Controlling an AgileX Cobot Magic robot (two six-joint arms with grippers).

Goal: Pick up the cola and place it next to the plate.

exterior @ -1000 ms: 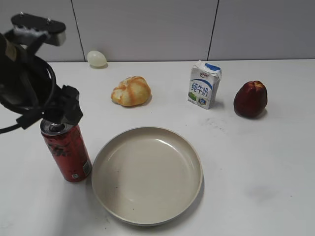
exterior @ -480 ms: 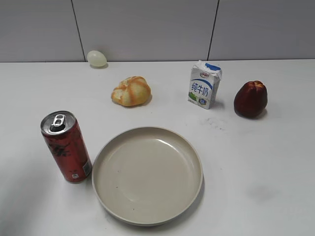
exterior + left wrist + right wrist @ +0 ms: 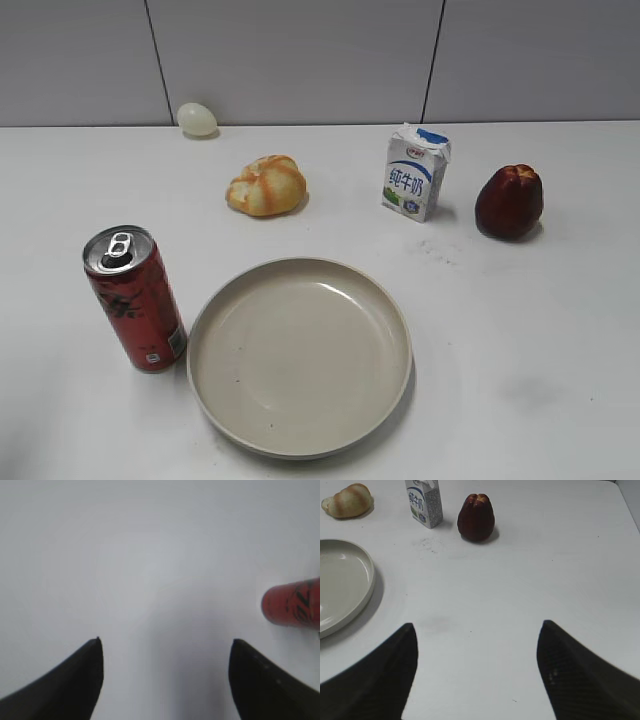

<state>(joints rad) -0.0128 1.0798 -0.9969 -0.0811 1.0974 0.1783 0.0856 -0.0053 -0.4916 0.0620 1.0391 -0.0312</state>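
The cola [image 3: 135, 300], a tall red can with black lettering and a silver top, stands upright on the white table just left of the plate [image 3: 300, 355], a large round beige dish. The can's base also shows at the right edge of the left wrist view [image 3: 292, 602]. My left gripper [image 3: 165, 645] is open and empty over bare table, apart from the can. My right gripper [image 3: 477, 630] is open and empty to the right of the plate [image 3: 350, 585]. Neither arm shows in the exterior view.
A bread roll [image 3: 266, 186], a white-and-blue milk carton [image 3: 415, 173], a dark red fruit [image 3: 509, 201] and a pale egg [image 3: 197, 119] stand along the back of the table. The carton [image 3: 424, 502] and fruit [image 3: 476, 517] also show in the right wrist view.
One second ago my left gripper was at the top of the cola; it has since pulled away out of the exterior view, leaving the can standing beside the plate.
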